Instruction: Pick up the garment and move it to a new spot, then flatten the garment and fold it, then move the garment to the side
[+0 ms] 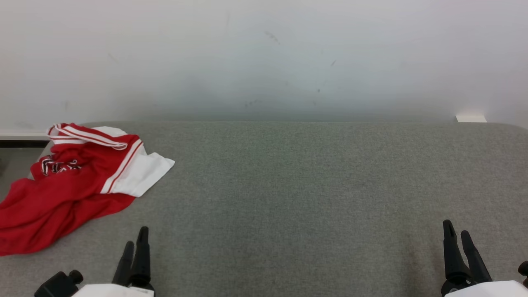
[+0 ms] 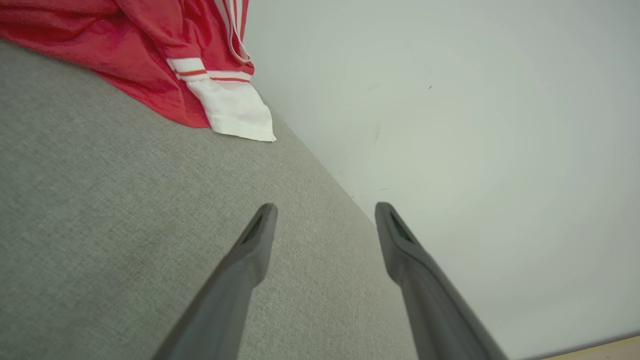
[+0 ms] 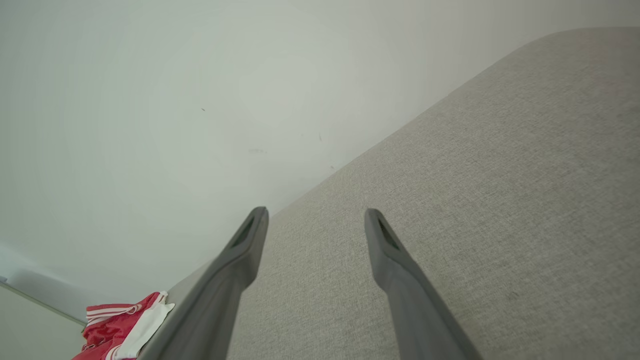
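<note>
- Wall (image 1: 264, 53): a plain pale surface behind the work area, marked with a few faint dark scuffs. It meets the far edge of the tabletop.
- Tabletop (image 1: 288, 185): covered in grey woven fabric, with rounded far corners. Most of its surface is bare.
- Garment (image 1: 70, 185): a red sports top with a white panel, red-and-white striped trim and a black-and-white print. It lies crumpled on the far left part of the tabletop, close to the wall. The white panel points toward the middle of the tabletop, and the red body spreads toward the near left. Whether the left part hangs over the edge cannot be told. Neither hand touches the garment.
- Left hand (image 1: 136, 236): at the near left of the tabletop, near the garment's lower hem but apart from it. In the left wrist view its two dark fingers stand spread, with bare grey fabric and wall between them. The hand is open and holds nothing.
- Right hand (image 1: 456, 228): at the near right of the tabletop, well apart from the garment. In the right wrist view its fingers are likewise spread and empty over the grey fabric.
- Small white block (image 1: 471, 119): sits at the far right edge of the tabletop, against the wall.
</note>
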Robot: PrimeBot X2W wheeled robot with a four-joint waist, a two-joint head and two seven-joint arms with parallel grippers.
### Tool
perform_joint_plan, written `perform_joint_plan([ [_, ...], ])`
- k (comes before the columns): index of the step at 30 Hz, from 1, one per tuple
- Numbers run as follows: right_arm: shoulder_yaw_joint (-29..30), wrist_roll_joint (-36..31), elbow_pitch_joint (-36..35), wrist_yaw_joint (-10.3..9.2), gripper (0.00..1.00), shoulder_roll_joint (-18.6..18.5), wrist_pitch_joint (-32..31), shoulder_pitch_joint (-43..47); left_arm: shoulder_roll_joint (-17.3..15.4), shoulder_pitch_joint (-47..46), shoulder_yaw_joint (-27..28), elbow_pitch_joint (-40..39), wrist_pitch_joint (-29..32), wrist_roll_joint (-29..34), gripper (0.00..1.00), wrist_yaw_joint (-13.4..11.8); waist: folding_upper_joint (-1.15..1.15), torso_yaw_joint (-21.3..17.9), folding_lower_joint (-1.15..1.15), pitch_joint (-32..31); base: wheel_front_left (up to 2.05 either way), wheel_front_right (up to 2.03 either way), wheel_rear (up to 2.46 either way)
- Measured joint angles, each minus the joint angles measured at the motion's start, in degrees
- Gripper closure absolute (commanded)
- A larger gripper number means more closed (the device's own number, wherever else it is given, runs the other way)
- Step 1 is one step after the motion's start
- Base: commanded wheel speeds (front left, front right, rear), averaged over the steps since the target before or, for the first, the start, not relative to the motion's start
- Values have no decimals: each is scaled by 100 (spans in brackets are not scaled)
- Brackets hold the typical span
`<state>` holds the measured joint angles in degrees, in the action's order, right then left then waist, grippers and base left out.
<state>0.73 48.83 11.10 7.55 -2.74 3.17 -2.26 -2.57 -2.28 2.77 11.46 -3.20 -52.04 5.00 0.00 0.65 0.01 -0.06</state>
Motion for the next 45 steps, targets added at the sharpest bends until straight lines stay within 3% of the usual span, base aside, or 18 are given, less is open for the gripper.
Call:
perform_joint_plan([
  [18, -83, -1389, 13, 0, 0, 2, 336, 124, -124, 58, -207, -214, -321, 1559, 0, -47, 0, 18, 0, -26, 0, 0, 0],
  [45, -32, -2839, -13, 0, 0, 7, 734, 282, -243, 171, -463, -53, -724, 3156, 0, -25, 0, -26, 0, -28, 0, 0, 0],
])
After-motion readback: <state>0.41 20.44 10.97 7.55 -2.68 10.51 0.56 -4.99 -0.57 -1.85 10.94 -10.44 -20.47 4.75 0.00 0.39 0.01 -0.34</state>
